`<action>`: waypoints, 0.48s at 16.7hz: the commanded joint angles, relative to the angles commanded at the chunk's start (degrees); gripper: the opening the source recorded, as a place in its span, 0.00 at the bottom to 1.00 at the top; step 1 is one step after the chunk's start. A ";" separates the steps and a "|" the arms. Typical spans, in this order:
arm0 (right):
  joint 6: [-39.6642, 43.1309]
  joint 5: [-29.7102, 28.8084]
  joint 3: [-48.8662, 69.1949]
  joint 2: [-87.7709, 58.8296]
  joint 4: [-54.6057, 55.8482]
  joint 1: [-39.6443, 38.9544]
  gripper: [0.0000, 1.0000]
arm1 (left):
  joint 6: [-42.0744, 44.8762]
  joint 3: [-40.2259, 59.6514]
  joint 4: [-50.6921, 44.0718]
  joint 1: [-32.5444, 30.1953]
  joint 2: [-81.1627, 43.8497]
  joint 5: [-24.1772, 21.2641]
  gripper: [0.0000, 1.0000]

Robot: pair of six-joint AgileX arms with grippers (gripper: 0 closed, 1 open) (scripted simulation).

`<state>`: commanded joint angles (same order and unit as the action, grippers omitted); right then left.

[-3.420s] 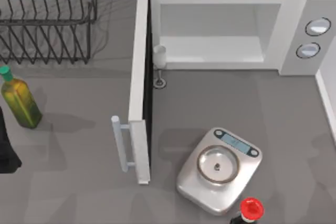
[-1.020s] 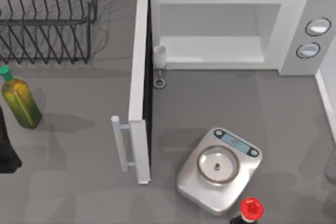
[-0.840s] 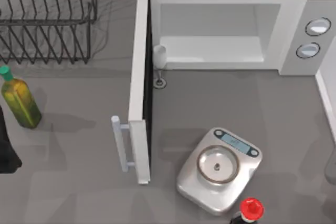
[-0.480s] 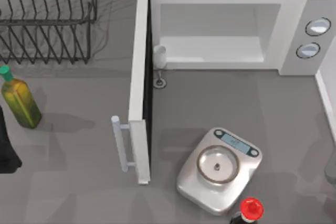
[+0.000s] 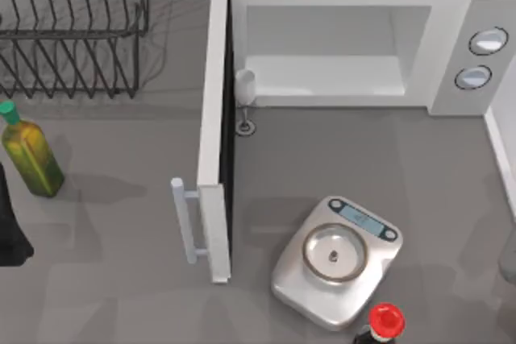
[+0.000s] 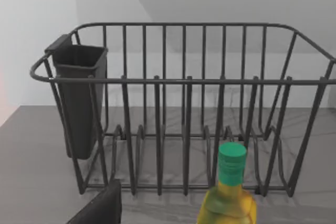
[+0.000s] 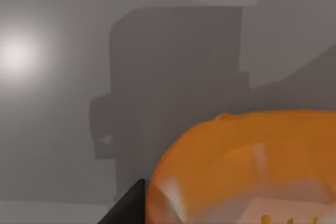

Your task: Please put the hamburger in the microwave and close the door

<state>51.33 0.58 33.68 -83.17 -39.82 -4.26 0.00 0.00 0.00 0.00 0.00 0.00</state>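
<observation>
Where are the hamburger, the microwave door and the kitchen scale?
hamburger [image 7: 247, 166], right wrist view, on its orange bun top.
door [image 5: 214, 118], top view, on its white top edge.
kitchen scale [image 5: 333, 253], top view, on its round pan.

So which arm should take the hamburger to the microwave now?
The right. Its wrist view has the hamburger close up against it, while the left wrist view faces the dish rack and oil bottle. The microwave stands open.

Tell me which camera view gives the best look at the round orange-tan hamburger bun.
The right wrist view: the round orange-tan hamburger bun sits large and close there. The top view and left wrist view give nothing recognisable of it.
</observation>
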 joint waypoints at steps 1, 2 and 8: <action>0.13 0.00 0.69 0.23 -0.76 -0.02 0.00 | 0.00 0.00 0.00 0.00 0.00 0.00 1.00; 0.25 0.00 1.79 0.69 -2.12 0.01 0.00 | 0.00 0.00 0.00 0.00 0.00 0.00 1.00; 0.55 -0.01 12.15 6.46 -20.22 0.29 0.00 | 0.00 0.00 0.00 0.00 0.00 0.00 1.00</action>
<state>51.88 0.57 45.82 -76.71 -60.04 -3.98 0.00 0.00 0.00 0.00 0.00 0.00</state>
